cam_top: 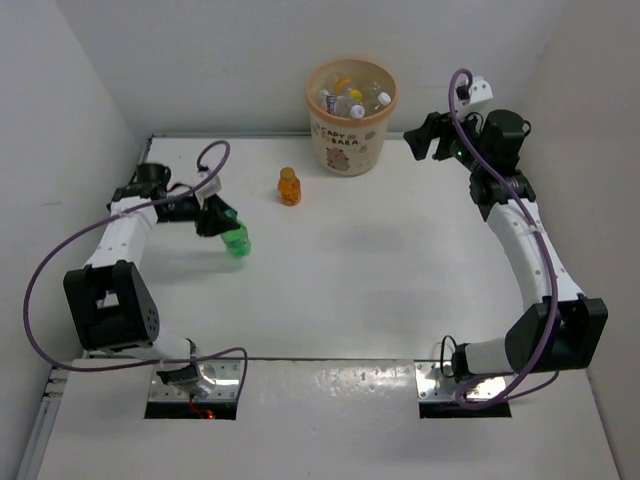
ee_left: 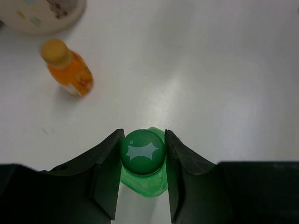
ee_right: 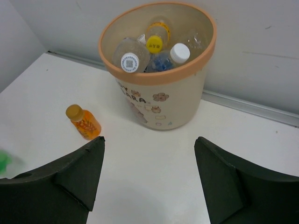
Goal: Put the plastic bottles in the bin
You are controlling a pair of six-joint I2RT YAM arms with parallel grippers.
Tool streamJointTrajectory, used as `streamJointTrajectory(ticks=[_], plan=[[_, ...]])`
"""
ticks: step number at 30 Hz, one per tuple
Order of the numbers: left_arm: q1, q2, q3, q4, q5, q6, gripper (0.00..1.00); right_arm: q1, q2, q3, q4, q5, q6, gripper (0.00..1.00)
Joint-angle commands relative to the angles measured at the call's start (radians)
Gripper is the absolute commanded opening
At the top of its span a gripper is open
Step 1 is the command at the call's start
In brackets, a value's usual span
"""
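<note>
Left pincer (ee_left: 143, 139) grips the green bottle (ee_left: 145, 184); right pincer (ee_right: 149, 144) gapes open near the bin (ee_right: 163, 100).

two white-shelled robot arms (cam_top: 125, 235) (cam_top: 525, 245) with boxy black joints, bolted to shiny metal base plates (cam_top: 228, 375); thin purple cables (cam_top: 26, 300) loop up from the plates; matte black wedge-fingered grippers (ee_left: 143, 135) (ee_right: 149, 140) tip each arm.

Robot lab test cell: plain white walls (cam_top: 200, 60) around a white table (cam_top: 380, 280), two cabled arms (cam_top: 520, 240) at its edge.
</note>
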Motion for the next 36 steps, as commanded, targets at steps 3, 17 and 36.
streamJointTrajectory(ticks=[3,17,36], plan=[[-0.165,-0.051,0.22,0.719,-0.173,-0.714,0.0,-0.002,-0.038,-0.041,0.024,-0.011,-0.025,0.76],[-0.409,0.579,0.95,1.368,-0.712,-1.253,0.0,-0.02,-0.091,-0.125,-0.011,0.008,-0.072,0.76],[-0.584,0.78,1.05,1.344,-0.934,-0.784,0.69,-0.043,-0.092,-0.142,-0.06,-0.007,-0.059,0.75]])
